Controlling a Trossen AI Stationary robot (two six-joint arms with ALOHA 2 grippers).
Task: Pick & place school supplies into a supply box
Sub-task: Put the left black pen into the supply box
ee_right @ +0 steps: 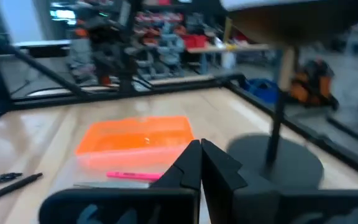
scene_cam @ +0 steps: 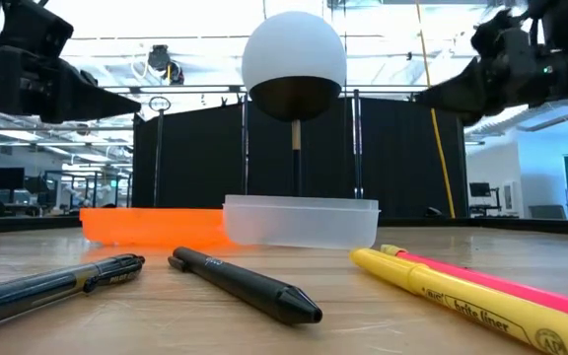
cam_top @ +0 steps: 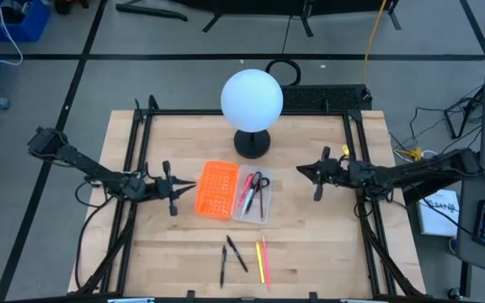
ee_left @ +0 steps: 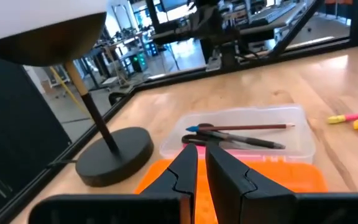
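Pens (cam_top: 244,257): 4 loose near front edge, long axes roughly front-to-back, below supply box (cam_top: 253,198). Right gripper (cam_top: 318,174) clenched empty, slightly nearer; left gripper (cam_top: 170,188) nearly closed, empty.

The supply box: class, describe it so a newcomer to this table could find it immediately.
Start at the white globe lamp at the table's back. Just in front of its black base lie two shallow trays side by side. The supply box is the clear one holding scissors and pens, not the orange panel.

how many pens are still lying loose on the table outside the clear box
4: two black pens side by side near the front edge, a yellow one and a pink one just right of them.
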